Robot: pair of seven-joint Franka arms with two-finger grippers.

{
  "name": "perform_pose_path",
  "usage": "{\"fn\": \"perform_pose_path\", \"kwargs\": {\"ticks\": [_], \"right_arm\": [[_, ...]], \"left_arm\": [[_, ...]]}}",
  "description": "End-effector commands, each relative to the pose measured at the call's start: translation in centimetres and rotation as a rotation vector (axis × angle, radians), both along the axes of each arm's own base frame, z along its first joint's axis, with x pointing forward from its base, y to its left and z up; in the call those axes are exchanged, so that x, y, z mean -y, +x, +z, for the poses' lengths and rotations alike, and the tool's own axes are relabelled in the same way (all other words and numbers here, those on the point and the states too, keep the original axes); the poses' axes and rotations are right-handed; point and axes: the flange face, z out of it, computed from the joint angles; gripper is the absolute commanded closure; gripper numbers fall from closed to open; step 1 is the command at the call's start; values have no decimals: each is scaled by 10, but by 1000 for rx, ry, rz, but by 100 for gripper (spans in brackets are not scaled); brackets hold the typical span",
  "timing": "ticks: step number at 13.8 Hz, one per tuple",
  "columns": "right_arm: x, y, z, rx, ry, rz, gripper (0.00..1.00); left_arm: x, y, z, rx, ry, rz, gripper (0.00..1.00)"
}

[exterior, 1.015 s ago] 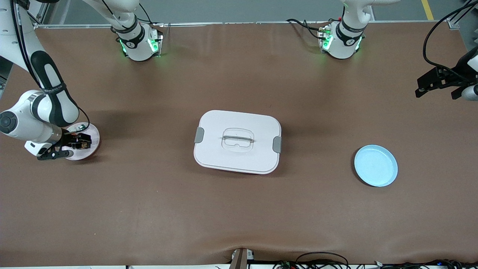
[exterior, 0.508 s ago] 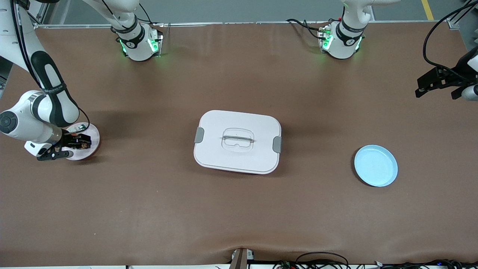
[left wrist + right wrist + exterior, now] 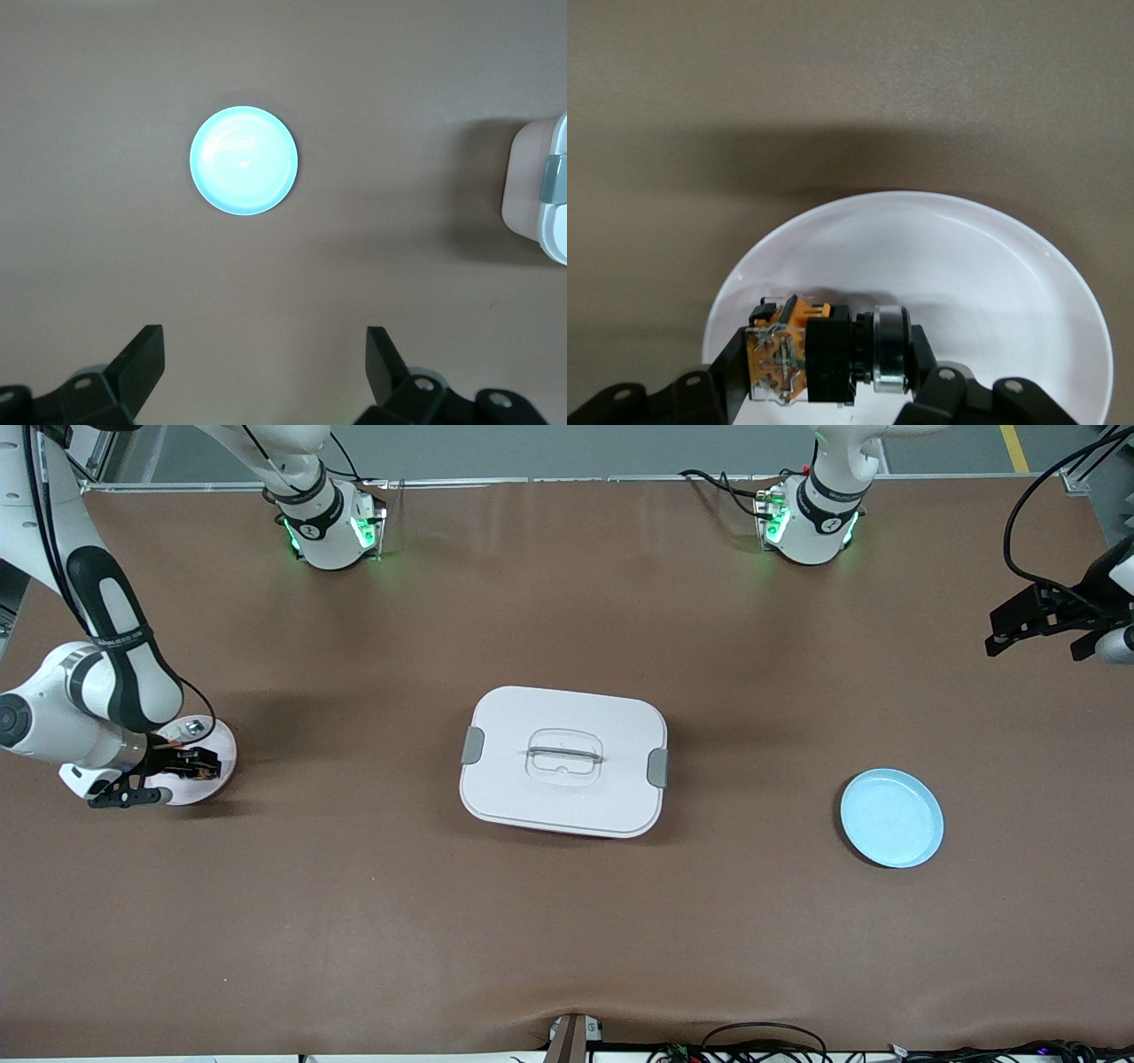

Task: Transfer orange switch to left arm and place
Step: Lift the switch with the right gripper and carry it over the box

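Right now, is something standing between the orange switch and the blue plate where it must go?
Yes. The box sits mid-table between the switch, gripped by the right gripper on the white plate, and the blue plate.

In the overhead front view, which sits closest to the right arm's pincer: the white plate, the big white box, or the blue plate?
1. Round white plate, right under the right pincer.
2. Big white latched box, mid-table.
3. Round light-blue plate, at the left arm's end.

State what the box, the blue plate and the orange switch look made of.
Box: likely matte white plastic, with grey latches and a clear handle recess. Blue plate: glossy, plastic or glazed ceramic; it shows a highlight. Orange switch: orange and black plastic, apparently with a shiny metal ring.
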Motion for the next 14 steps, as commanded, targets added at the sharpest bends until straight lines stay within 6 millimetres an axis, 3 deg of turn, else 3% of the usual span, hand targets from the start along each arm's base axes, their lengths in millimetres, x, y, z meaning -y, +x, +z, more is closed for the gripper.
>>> {"fn": "perform_pose_path", "kwargs": {"ticks": [1, 4, 6, 11, 14], "right_arm": [[-29, 27, 78, -55, 26, -36, 100], [-80, 47, 141, -149, 16, -129, 100], [-121, 49, 171, -168, 16, -189, 100], [-229, 53, 211, -263, 175, -453, 100], [-304, 56, 233, -299, 219, -579, 100]], "left_arm": [[0, -1, 7, 1, -2, -11, 0], [3, -1, 11, 10, -14, -18, 0], [10, -2, 22, 30, -106, -16, 0], [23, 0, 29, 31, -428, -2, 0], [38, 17, 11, -10, -596, 9, 0]]}}
